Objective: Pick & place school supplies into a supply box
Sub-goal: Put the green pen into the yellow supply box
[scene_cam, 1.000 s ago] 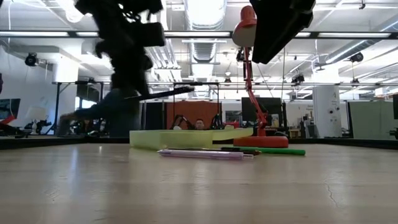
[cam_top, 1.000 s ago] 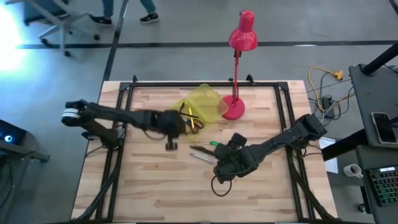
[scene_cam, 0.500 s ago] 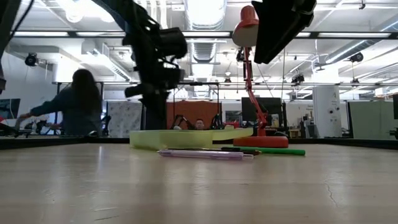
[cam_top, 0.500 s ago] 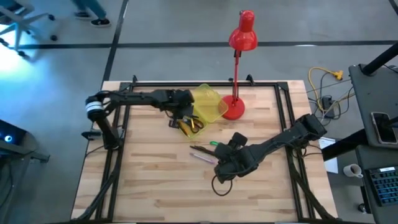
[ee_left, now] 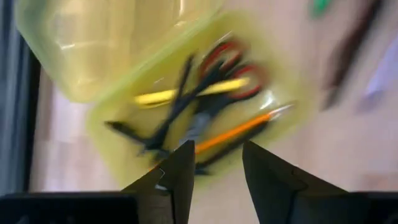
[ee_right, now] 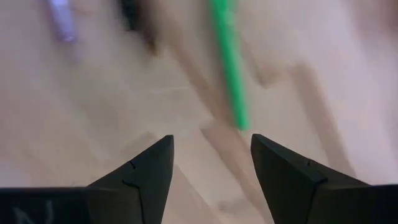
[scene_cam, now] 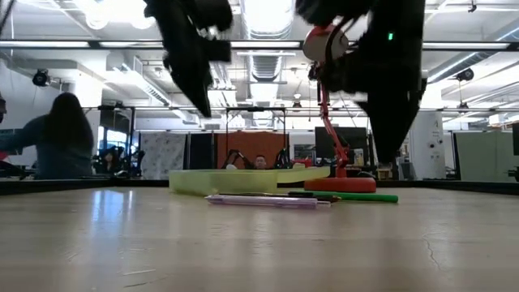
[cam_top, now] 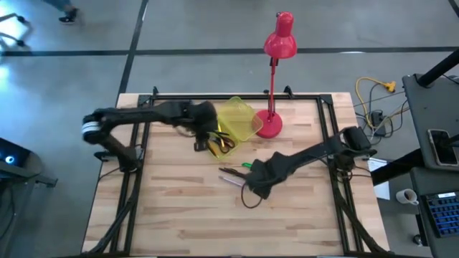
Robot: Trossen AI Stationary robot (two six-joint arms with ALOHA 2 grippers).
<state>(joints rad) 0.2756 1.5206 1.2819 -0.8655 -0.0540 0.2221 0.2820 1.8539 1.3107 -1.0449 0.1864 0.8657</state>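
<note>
the yellow-green box (cam_top: 231, 126) is seen open on the wooden surface (cam_top: 172, 208), just beside the red lamp (cam_top: 272, 93) base. red-handled scissors (ee_left: 227, 65), a yellow pencil (ee_left: 186, 92), an orange pencil (ee_left: 239, 127) and dark pens are held inside it. the left gripper (ee_left: 214, 171) is raised over the box, its fingers spread with nothing between them. three supplies are left on the surface near the middle: a green pen (ee_right: 227, 62), a pale pen (cam_top: 231, 180) and a dark pen (cam_top: 231, 172) (blurred in the wrist view). the right gripper (ee_right: 211, 158) is held just above the green pen, fingers spread apart and empty. a person (scene_cam: 49, 138) is seen in the room behind.
</note>
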